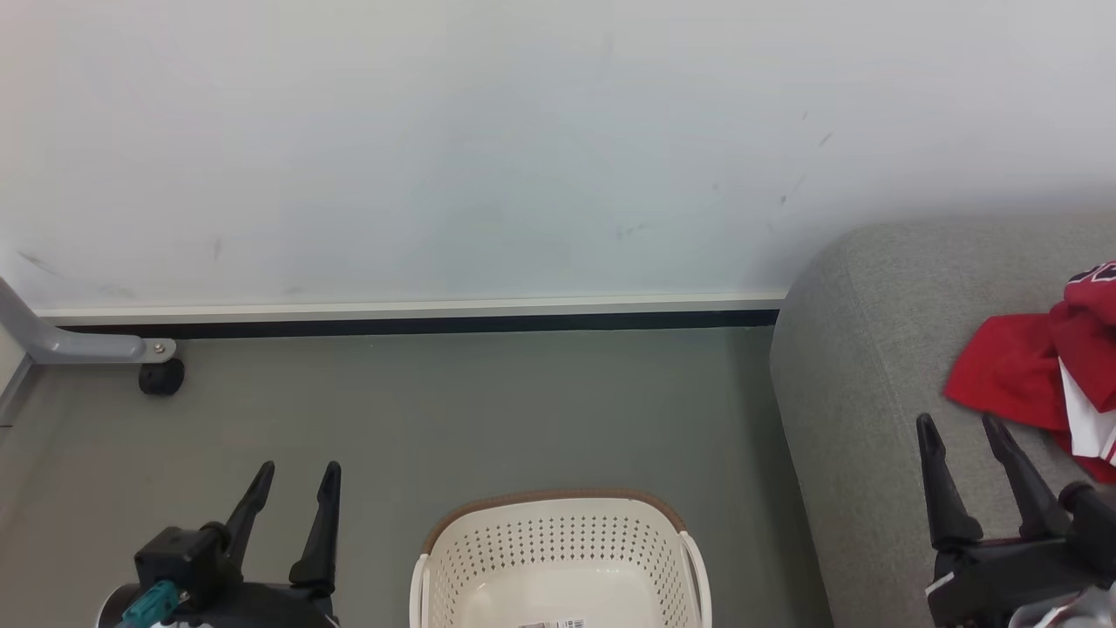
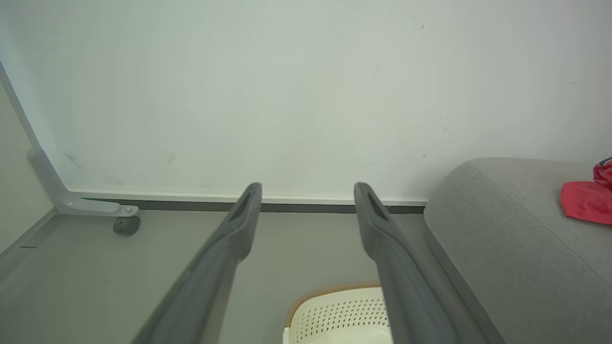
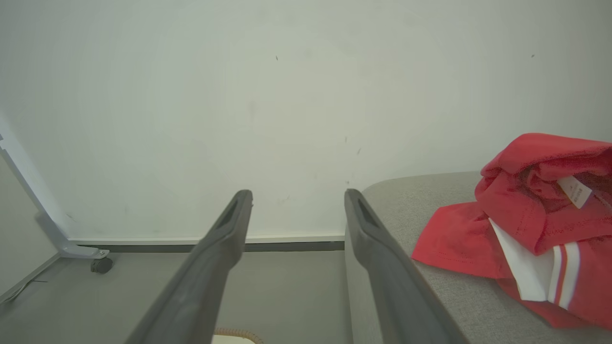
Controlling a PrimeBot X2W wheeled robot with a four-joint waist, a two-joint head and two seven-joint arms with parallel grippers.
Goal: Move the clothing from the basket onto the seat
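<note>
**Left pincer** (image 1: 298, 471): released. Its two long dark fingers are spread with nothing between them.

**Right pincer** (image 1: 959, 427): also released and grasping nothing. It is poised over the front of the seat.

**Cream-white plastic laundry basket with diamond holes and a brown woven-look rim band** (image 1: 558, 501): on the floor between your two pincers, mouth up. Its long axis runs across from one pincer toward the other, with a handle at each end. The part of its bottom that shows is bare; its near part is cut off.

**Large grey fabric sofa cushion** (image 1: 854, 349): under and ahead of the right pincer, with its rounded edge on that pincer's left.

**Red garments, one with a white panel and white stripes** (image 1: 1003, 366): on the sofa cushion, just ahead and right of the right pincer's fingertips, not touching them.

**Heading of the garments**: a flat red flap points left toward the cushion's rounded edge. The bunched heap seems longest left to right across the pincer's front, with the white panel facing up.

**Step in hand**: the transfer looks complete. Leave both pincers spread and clear of the cloth, and check the hidden near part of the laundry basket before you finish.

**White wall and black caster on a grey frame** (image 1: 161, 377): far ahead, with the caster left of the left pincer.
</note>
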